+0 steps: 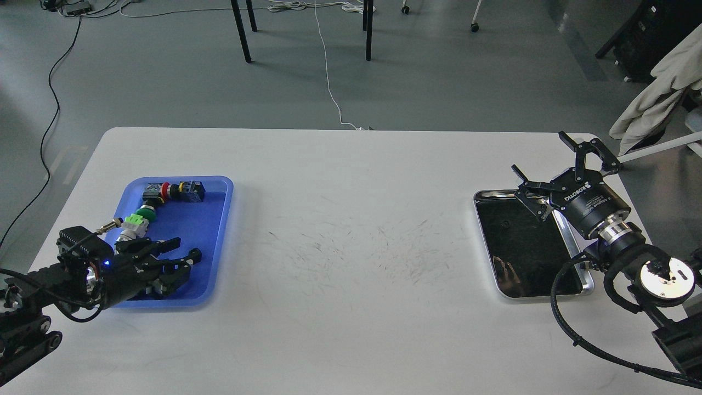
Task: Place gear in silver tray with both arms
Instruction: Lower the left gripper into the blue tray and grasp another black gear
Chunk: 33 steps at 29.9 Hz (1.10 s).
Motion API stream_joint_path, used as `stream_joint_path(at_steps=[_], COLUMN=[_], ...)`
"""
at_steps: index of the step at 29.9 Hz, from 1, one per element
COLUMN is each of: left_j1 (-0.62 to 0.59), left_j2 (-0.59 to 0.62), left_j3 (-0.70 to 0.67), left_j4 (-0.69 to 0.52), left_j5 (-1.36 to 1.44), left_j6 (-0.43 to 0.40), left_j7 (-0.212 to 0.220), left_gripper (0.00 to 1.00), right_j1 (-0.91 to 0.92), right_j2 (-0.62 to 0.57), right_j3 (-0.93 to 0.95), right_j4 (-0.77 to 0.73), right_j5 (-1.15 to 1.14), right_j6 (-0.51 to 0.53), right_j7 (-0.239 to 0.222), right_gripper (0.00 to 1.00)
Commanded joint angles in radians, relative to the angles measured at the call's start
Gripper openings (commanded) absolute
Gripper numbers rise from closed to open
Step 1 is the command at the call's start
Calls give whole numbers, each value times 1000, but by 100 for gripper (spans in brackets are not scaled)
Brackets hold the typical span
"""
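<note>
On a scuffed white table above a grey floor strewn with cables, the gear cannot be told apart for certain among the small components clustered at the far end of the blue tray at left, where the left gripper reaches in low with fingers spread and nothing visibly held. Any such piece looks small, rigid and probably light, best pinched across its body or flat faces, though smooth sides may slip. The silver tray lies well apart at right, the right gripper poised wide open over its far corner.
</note>
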Motion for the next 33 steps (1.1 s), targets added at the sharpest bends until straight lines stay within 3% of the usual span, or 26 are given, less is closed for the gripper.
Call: stream_joint_path(at_steps=[1,9,22,33], left_j1=[0,0,-2,-54], left_j2=[-7,-9,-9,22], left_j3=[0,0,0,-3], left_j4=[0,0,11,-5], left_j5=[0,0,-2,-15], left_j6=[0,0,-8,-8], left_j7=[0,0,0,0], left_gripper=[54,44,13,10], right_j1=[0,2,5,10], right_j2=[0,0,-2,-2], right_j3=[0,0,-3,-3], right_j4=[1,0,3,4], right_j5=[0,0,0,-14], right_j6=[0,0,0,0], right_j7=[0,0,0,0], right_gripper=[97,97,97,97])
